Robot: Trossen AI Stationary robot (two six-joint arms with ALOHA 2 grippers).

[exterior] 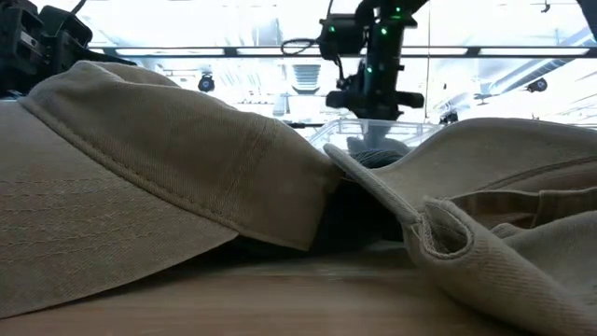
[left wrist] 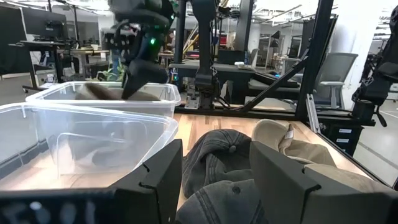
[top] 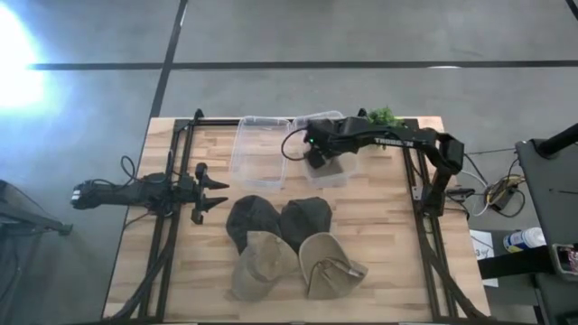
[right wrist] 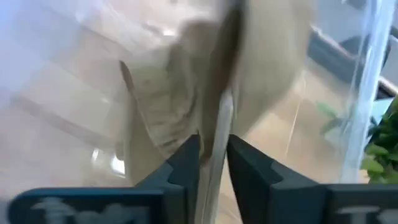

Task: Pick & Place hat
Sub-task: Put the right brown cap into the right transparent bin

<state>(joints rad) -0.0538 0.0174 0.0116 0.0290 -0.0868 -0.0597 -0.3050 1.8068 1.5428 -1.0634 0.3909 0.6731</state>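
A tan hat (right wrist: 267,62) hangs inside the right clear bin (top: 336,173) at the table's far side, with my right gripper (right wrist: 213,155) shut on it; the high view shows that gripper (top: 316,161) over the bin. Two dark grey hats (top: 253,217) (top: 305,219) and two tan hats (top: 264,264) (top: 330,266) lie crowded together on the near middle of the table. My left gripper (top: 212,191) waits open at the table's left, level with the dark hats and touching nothing. My right gripper pinches a thin edge of the tan hat (right wrist: 217,118) between its two fingers (right wrist: 186,163), coming from above and pointing down into the bin. The hat hangs below the fingers inside the bin walls; whether it touches the bin floor cannot be told.
A second clear bin (top: 262,149) stands left of the right bin, close beside it. A green plant (top: 383,116) sits at the far right corner. Black frame rails (top: 172,235) run along both table sides. Bare wood lies between the bins and the hats.
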